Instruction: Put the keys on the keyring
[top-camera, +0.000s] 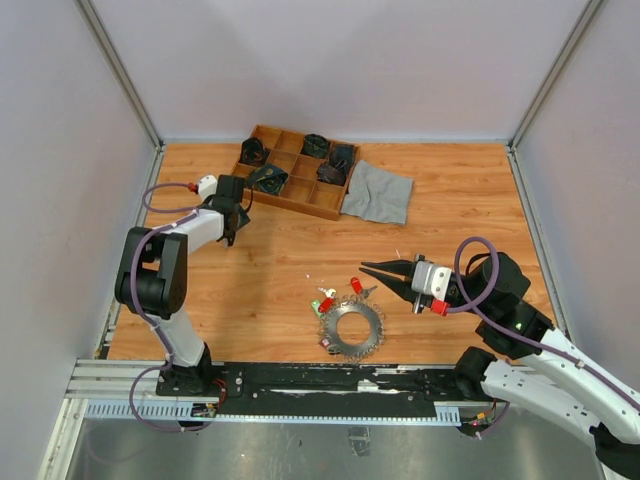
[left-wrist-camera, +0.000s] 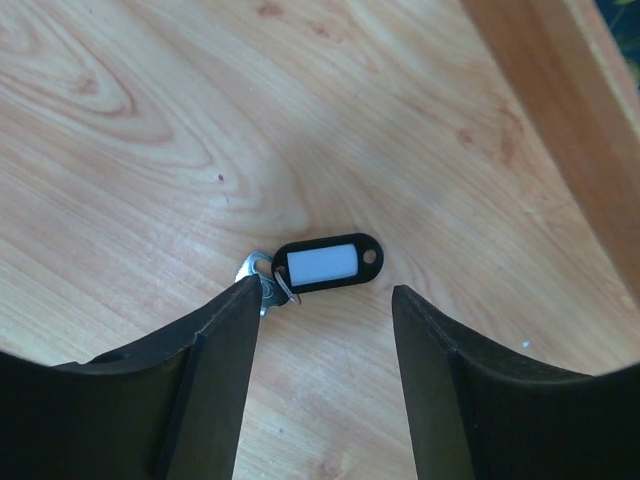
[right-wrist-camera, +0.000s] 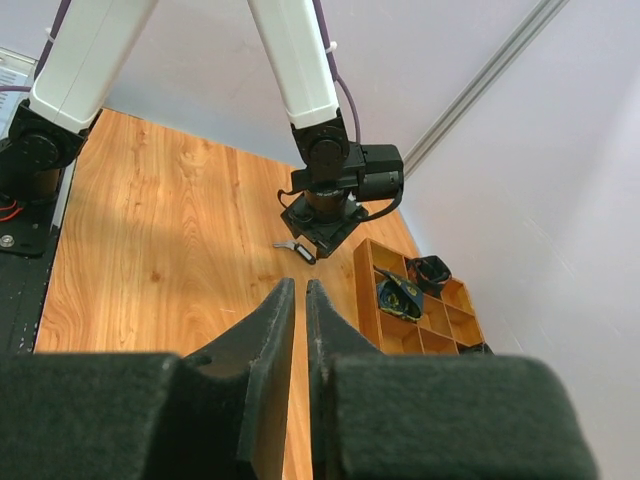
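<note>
A silver key (left-wrist-camera: 258, 277) with a black tag holding a white label (left-wrist-camera: 328, 263) lies flat on the wooden table. My left gripper (left-wrist-camera: 325, 292) is open just over it, and the left fingertip (left-wrist-camera: 240, 300) covers the key's edge. From above, that gripper (top-camera: 232, 236) sits beside the tray and hides the key. The right wrist view shows the same key (right-wrist-camera: 296, 246) on the table by the left gripper (right-wrist-camera: 320, 225). The keyring (top-camera: 351, 328), a spiky grey disc, lies near the table's front. Keys with red tags (top-camera: 357, 285) and a green tag (top-camera: 316, 305) lie just behind it. My right gripper (top-camera: 368, 268) (right-wrist-camera: 300, 288) hovers beside them, shut with nothing between its fingers.
A wooden compartment tray (top-camera: 296, 203) (right-wrist-camera: 362, 290) with dark bundled objects stands at the back left. A grey cloth (top-camera: 378, 192) lies to its right. The tray's wall (left-wrist-camera: 560, 110) runs close to the left gripper. Grey walls enclose the table on three sides.
</note>
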